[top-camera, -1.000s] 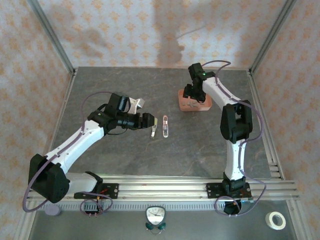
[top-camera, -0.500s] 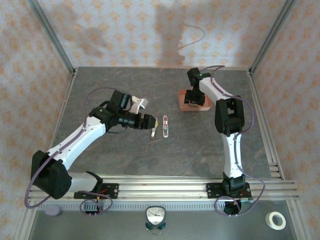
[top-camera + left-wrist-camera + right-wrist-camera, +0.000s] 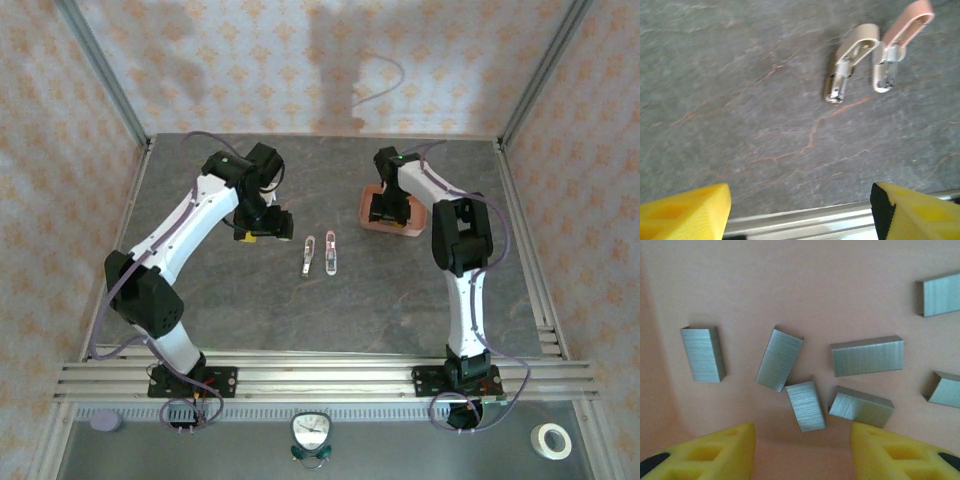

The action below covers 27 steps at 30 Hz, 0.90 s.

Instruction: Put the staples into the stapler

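Left arm (image 3: 190,215) swung back; staples (image 3: 867,356) grey, ribbed (seven strips scattered).

Seven staples (image 3: 867,356), short grey ribbed metal strips, lie loose at differing angles on the floor of the salmon-pink tray (image 3: 790,270), just ahead of the right gripper (image 3: 802,452). The two nearest sit just beyond the gap between its spread fingertips, untouched. Two staplers lie on the tabletop (image 3: 740,100) well ahead of the left gripper (image 3: 800,220) and off to one side. They are slim and side by side, one beige, one pink, each with shiny metal at its near end.
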Available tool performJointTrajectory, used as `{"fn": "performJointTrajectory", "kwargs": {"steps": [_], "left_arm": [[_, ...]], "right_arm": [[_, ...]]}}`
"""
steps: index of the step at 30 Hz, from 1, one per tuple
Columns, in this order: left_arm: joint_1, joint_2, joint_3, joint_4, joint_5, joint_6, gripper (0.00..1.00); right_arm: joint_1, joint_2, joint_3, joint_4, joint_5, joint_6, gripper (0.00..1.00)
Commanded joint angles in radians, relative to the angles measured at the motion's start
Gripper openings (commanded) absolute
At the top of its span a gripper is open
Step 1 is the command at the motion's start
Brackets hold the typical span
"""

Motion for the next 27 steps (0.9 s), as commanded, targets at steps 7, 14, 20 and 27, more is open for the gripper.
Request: {"fn": "performJointTrajectory", "kwargs": {"steps": [7, 14, 20, 27], "left_arm": [[-0.106, 0.106, 0.199, -0.273, -0.330, -0.085, 0.74], [-0.145, 0.171, 0.227, -0.362, -0.490, -0.077, 0.76], [-0.171, 0.199, 0.218, -0.371, -0.557, -0.044, 0.77], [-0.191, 0.209, 0.187, -0.354, -0.568, -0.011, 0.79]], "right_arm": [[0.089, -0.144, -0.209, -0.042, 0.017, 0.087, 0.53], [0.123, -0.243, -0.330, -0.041, 0.018, 0.155, 0.53], [0.135, -0.308, -0.412, -0.038, 0.009, 0.202, 0.53], [0.144, -0.356, -0.477, -0.030, 0.002, 0.250, 0.53]]}}
